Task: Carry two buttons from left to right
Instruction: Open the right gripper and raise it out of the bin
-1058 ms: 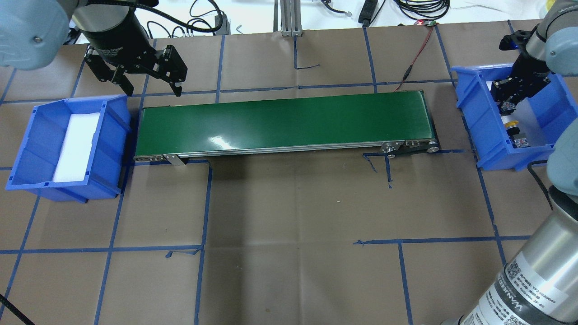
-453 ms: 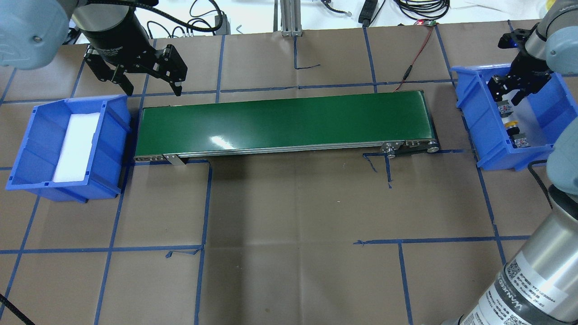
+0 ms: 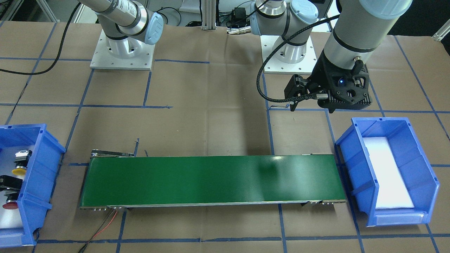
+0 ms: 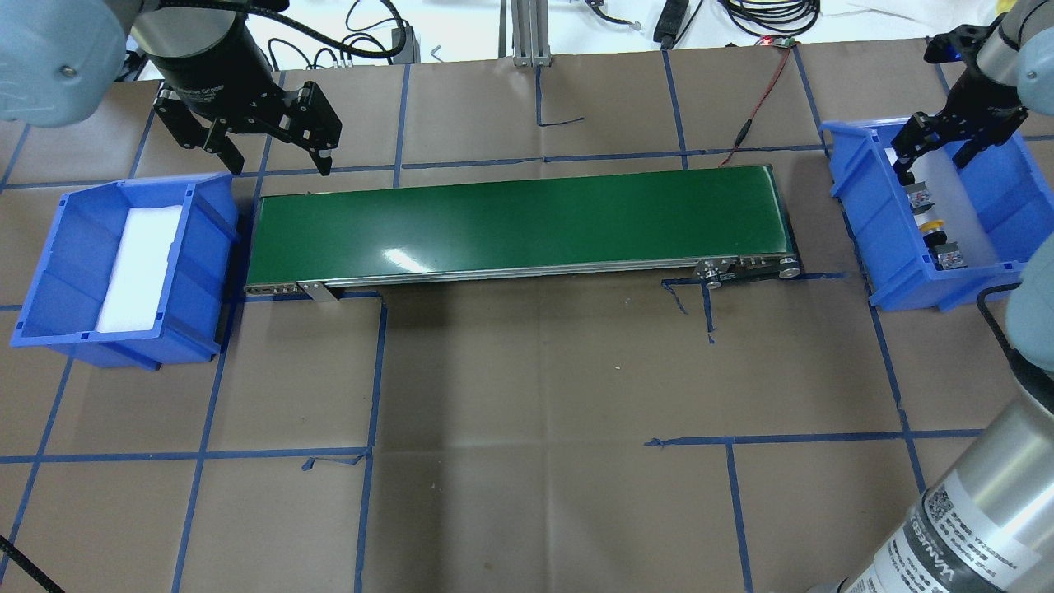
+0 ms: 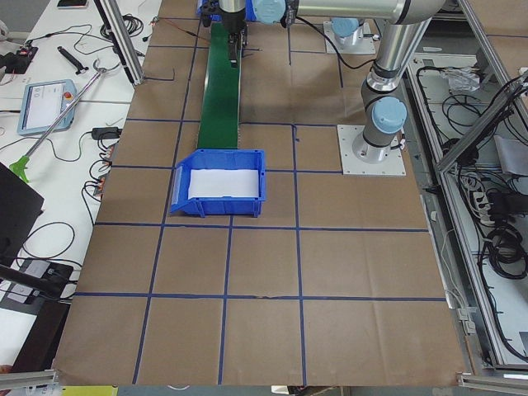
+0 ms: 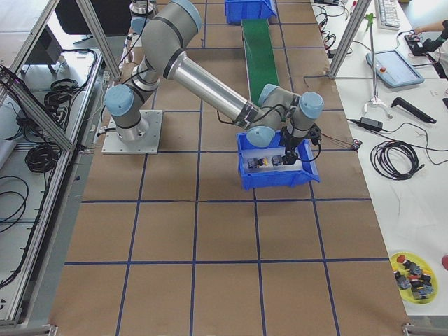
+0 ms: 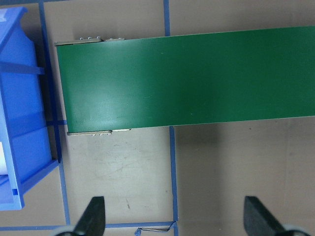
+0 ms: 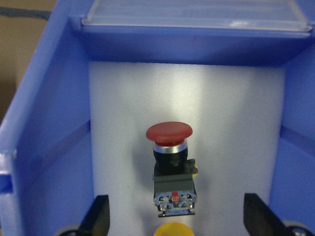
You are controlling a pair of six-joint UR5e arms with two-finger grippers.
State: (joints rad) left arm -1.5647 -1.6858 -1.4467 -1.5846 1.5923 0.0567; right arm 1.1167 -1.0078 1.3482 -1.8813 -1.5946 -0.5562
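right claw (image 4: 935, 161) wide and empty over the bin (image 4: 860, 216) at right edge; red button (image 8: 170, 142) and yellow button (image 3: 18, 171) lie inside. left claw (image 4: 280, 163) wide, upper left.

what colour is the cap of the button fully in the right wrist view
Red. The button shows best in the right wrist-mounted view.

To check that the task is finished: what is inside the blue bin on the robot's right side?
The right bin holds white foam, and on it lie the red button and the yellow button. Whatever is under the foam is covered.
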